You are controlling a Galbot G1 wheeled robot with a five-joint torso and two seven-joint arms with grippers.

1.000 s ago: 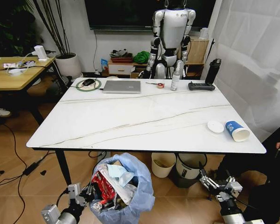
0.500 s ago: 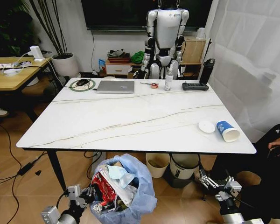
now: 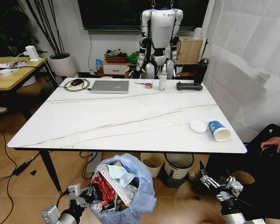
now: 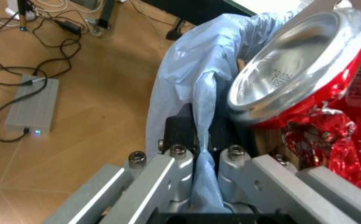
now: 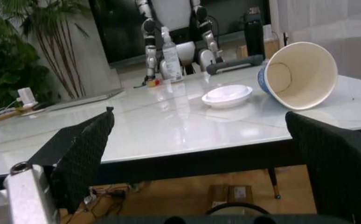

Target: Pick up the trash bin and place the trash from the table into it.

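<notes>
- Since a second ago your head camera has shifted: the table now sits further left in the head view. That is the camera moving, not the things; the cup and lid lie in the same places on the marble top.
- Your left gripper is low at the front left, its fingers pinched together on a fold of the light-blue bag of the trash bin. The bin hangs below the near table edge, clear of it.
- Expect that hold to be soft: crinkly film can slip or tear, and the bin already carries a load, a red can, red wrappers, brown cardboard and tissue. Keep its motion gentle.
- Your right gripper points forward at the front right, just above tabletop height, with its black padded fingers spread wide and nothing between them.
- What remains of the trash is a blue-white paper cup lying on its side near the right front corner, mouth toward you, and a white lid just beside it.
- Judge the cup light, thin-walled and easily crushed, and it may roll; take it across the rim with a light squeeze.
- The lid is flat, shallow and probably slick on marble; an edge pinch looks best.
</notes>
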